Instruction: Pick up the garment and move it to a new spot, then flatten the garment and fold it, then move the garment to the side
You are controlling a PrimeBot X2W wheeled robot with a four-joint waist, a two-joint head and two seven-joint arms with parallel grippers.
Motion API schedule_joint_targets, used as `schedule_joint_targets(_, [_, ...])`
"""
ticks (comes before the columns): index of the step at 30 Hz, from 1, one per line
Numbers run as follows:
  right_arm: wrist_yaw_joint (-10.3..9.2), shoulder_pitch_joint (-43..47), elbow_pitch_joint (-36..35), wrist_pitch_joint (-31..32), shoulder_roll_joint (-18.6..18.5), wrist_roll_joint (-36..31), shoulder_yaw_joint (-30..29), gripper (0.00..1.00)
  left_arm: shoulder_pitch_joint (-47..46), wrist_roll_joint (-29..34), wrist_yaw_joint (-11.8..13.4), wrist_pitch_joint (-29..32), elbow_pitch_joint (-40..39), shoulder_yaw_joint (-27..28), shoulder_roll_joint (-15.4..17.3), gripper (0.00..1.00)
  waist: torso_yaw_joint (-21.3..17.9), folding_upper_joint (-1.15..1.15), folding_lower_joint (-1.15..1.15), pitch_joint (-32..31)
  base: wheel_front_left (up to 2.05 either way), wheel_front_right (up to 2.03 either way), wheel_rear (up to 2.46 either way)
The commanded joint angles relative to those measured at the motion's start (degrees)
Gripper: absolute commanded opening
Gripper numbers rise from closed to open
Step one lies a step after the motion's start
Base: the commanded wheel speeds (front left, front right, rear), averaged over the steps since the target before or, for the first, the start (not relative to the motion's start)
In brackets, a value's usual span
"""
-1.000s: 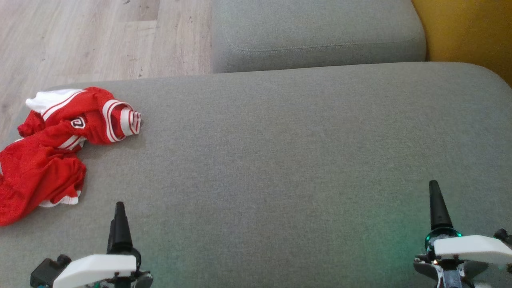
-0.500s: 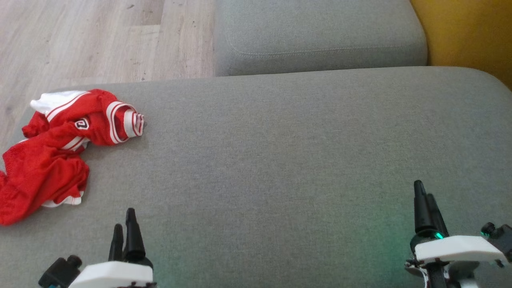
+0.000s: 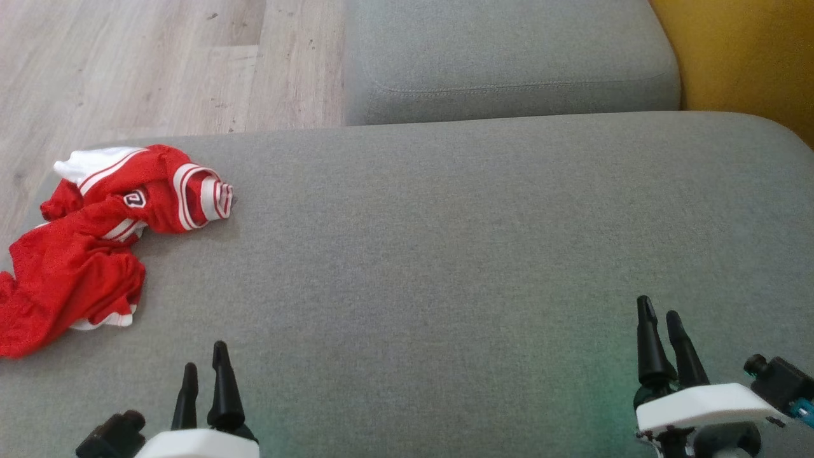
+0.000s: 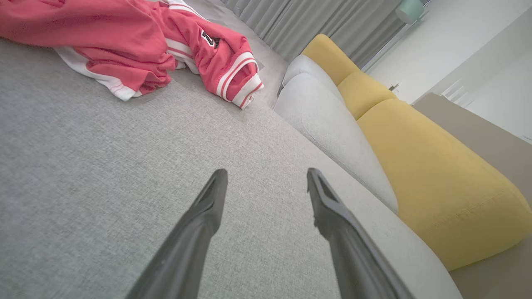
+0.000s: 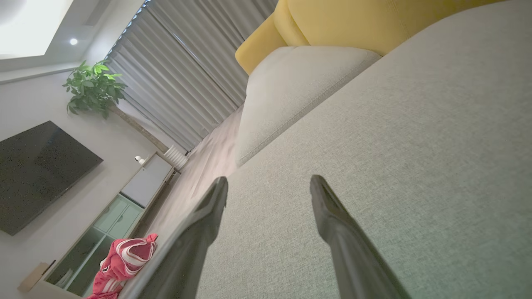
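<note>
Your wide grey fabric sofa seat (image 3: 445,254) gives folding room. The crumpled red-and-white jersey garment (image 3: 95,248) sits at its left edge, untouched. Your left gripper (image 3: 205,355) and right gripper (image 3: 658,306) hover spread wide, holding nothing, ready to reach.

The head view's left edge cuts off the red jersey (image 3: 70,273); its badge (image 3: 134,200) is too small for me to read. The bottom edge crops my left gripper (image 3: 205,356) below its fingers.
</note>
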Motion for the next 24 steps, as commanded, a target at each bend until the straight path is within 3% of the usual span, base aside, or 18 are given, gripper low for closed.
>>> schedule_joint_targets(1, [0.26,-1.4,-2.0,-1.0,-0.4,-2.4,1.3,1.0,-1.4,2.2,0.4,-0.8,-1.9,0.5,0.4,1.0,0.0,0.0,-0.01,-0.1,0.0,0.0,0.0])
schedule_joint_targets(24, [0.34,-0.9,-0.7,-4.7,-0.5,-19.6,3.1,1.0,-0.7,16.9,2.6,-4.5,0.3,-1.5,0.8,1.0,0.7,0.0,-0.01,-0.4,0.0,0.0,0.0])
